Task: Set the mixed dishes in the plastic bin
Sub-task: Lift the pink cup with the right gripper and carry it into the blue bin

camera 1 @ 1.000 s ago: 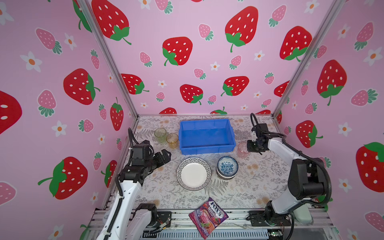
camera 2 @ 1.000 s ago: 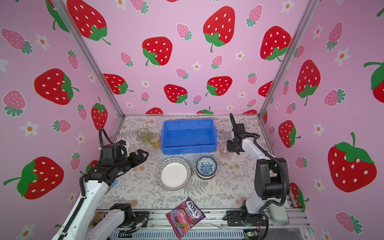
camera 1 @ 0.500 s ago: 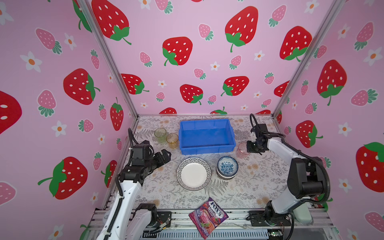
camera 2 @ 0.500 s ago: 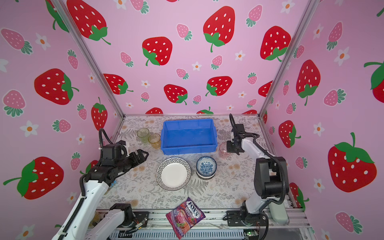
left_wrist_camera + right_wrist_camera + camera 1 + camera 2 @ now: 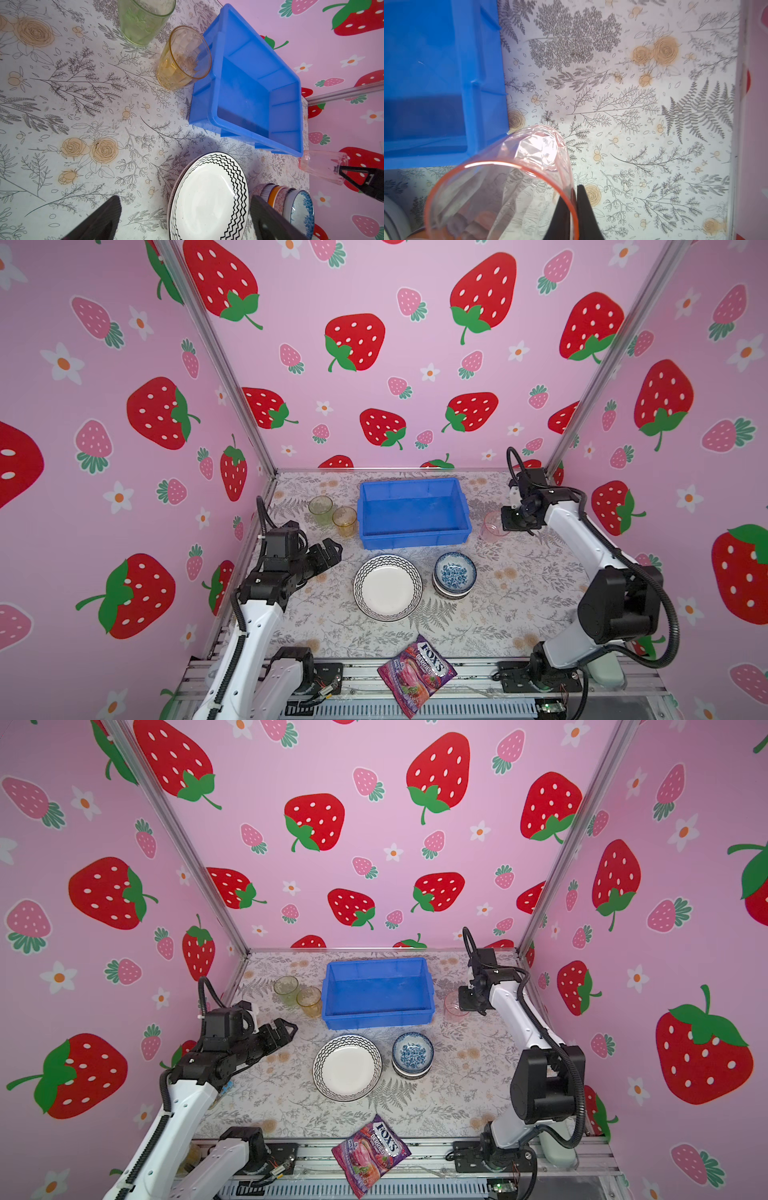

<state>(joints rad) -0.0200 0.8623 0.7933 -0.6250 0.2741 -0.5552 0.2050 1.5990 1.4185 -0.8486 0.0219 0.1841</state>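
Note:
The blue plastic bin [image 5: 415, 540] sits at the back middle with nothing in it. Left of it stand a green glass [image 5: 321, 509] and an amber glass [image 5: 345, 520]. In front lie a zigzag-rimmed white plate [image 5: 387, 587] and a stack of bowls topped by a blue patterned one [image 5: 454, 574]. My right gripper [image 5: 505, 523] is shut on the wall of the pink glass [image 5: 508, 187], just right of the bin, with one finger inside and one outside. My left gripper [image 5: 332, 549] hangs open left of the plate, holding nothing.
A purple FOX'S candy bag [image 5: 417, 672] lies at the front edge of the table. The strawberry-patterned walls enclose the table on three sides, and the right wall [image 5: 753, 124] is well to the right of the pink glass.
My right jaws have closed onto the wall of the pink glass. The left arm has not moved.

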